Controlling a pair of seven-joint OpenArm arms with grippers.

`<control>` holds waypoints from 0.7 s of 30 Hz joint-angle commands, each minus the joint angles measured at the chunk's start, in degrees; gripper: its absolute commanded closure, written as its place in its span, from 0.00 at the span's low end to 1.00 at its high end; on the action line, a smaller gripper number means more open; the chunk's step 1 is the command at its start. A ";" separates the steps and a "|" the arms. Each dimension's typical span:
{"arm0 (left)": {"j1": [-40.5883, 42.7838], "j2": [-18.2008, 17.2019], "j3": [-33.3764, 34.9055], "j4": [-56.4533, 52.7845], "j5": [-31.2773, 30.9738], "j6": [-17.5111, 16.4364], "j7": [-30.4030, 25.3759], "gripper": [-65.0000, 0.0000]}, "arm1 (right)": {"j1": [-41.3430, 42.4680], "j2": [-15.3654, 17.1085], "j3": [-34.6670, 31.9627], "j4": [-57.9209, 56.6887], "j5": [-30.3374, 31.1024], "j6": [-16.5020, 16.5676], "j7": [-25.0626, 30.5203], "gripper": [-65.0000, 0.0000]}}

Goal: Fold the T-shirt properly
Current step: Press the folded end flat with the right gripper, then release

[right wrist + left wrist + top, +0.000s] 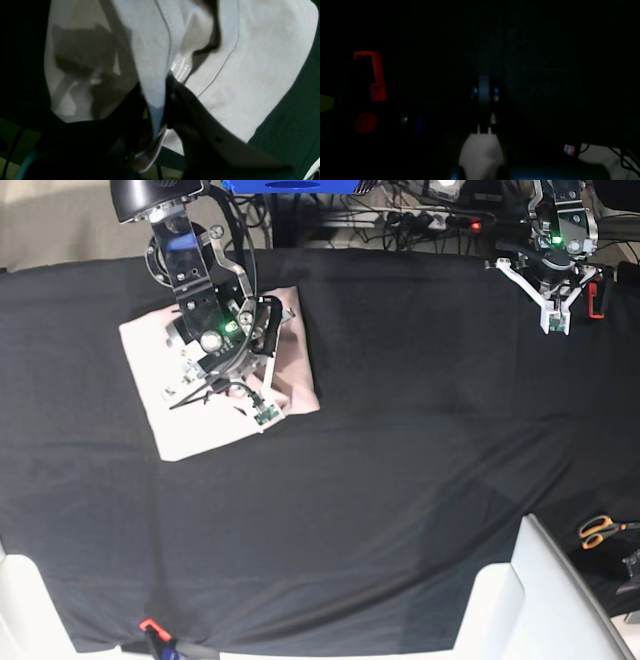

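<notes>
The pale pink T-shirt lies folded into a rough rectangle on the black cloth at the back left of the base view. My right gripper is over its right front corner, shut on a fold of the fabric. In the right wrist view the hemmed edge of the T-shirt runs between the fingers of that gripper. My left gripper hovers over bare black cloth at the back right, far from the shirt. In the dark left wrist view its fingers look pressed together and empty.
The black cloth covers the table. Orange-handled scissors lie at the right edge. A white panel stands at the front right. A red clamp is beside the left arm. Cables run along the back edge.
</notes>
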 commanded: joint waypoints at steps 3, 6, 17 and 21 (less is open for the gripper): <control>0.16 -0.80 -0.34 0.71 0.41 0.07 -0.79 1.00 | 0.68 -1.29 -0.05 0.96 -0.03 0.06 0.49 0.98; 0.16 -0.80 -0.34 0.71 0.41 0.07 -0.79 1.00 | 0.68 -1.38 -0.05 0.96 1.99 0.06 0.49 0.98; 0.07 -0.88 -0.34 0.71 0.41 0.07 -0.79 1.00 | 1.91 -1.12 0.21 0.87 9.55 -0.55 -0.21 0.97; 0.07 -0.88 -0.34 0.71 0.41 0.07 -0.79 1.00 | 1.91 -1.29 0.30 0.87 9.64 -0.55 -0.12 0.94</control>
